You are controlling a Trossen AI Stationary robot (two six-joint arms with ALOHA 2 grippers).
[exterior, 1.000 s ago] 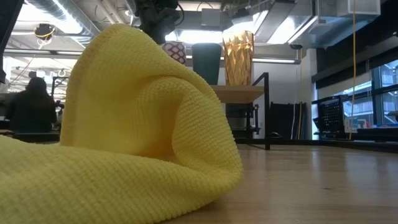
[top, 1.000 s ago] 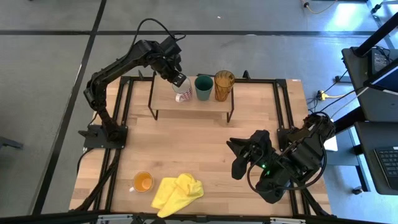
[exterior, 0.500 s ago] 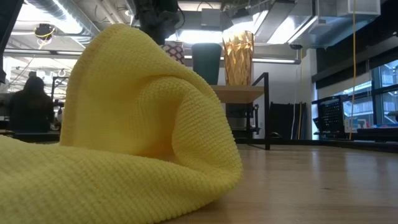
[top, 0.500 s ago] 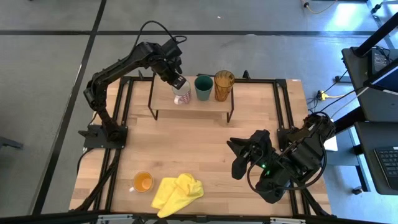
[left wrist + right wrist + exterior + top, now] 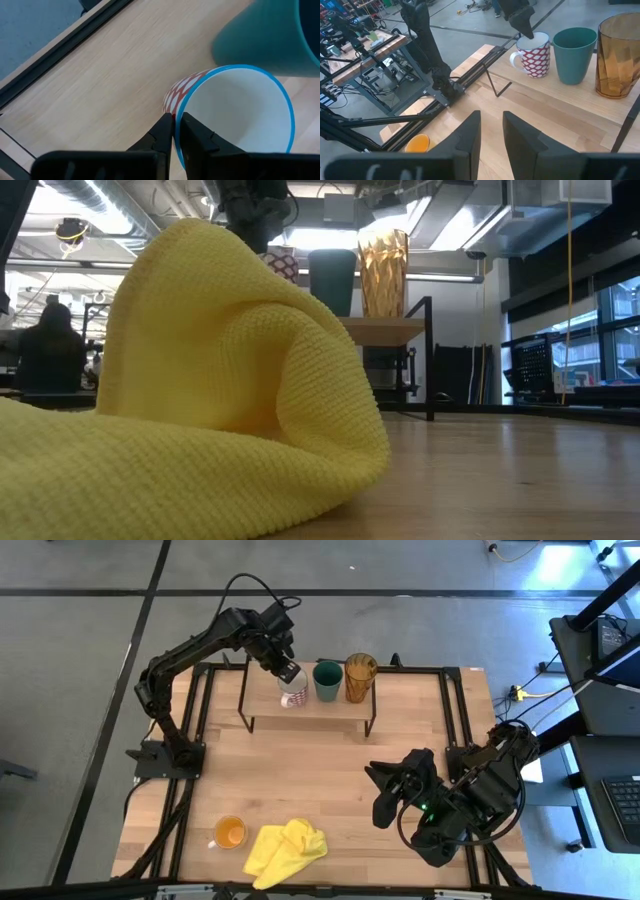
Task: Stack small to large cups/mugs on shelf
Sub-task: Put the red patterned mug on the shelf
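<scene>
A white mug with a red pattern (image 5: 293,693) stands at the left end of the light-wood shelf (image 5: 330,711), beside a dark green cup (image 5: 327,680) and an amber tumbler (image 5: 360,677). My left gripper (image 5: 288,672) is shut on the mug's rim. The right wrist view shows the mug (image 5: 535,56) upright on the shelf. A small orange mug (image 5: 230,832) stands on the table near its front left. My right gripper (image 5: 385,795) is open and empty above the table's right half. My left gripper pinches the white mug's rim (image 5: 176,116), one finger (image 5: 195,137) inside the mug and one (image 5: 161,136) outside. The fingers come from above, slanting in from the far left. The mug stands upright with its base on the shelf.
A crumpled yellow cloth (image 5: 286,849) lies by the orange mug near the front edge and fills most of the low view (image 5: 200,380). Black rails run along the table's left and right sides. A person (image 5: 45,345) stands in the room behind.
My left gripper has stayed in place at the white mug, still shut on its rim. It has kept still for the last half second.
</scene>
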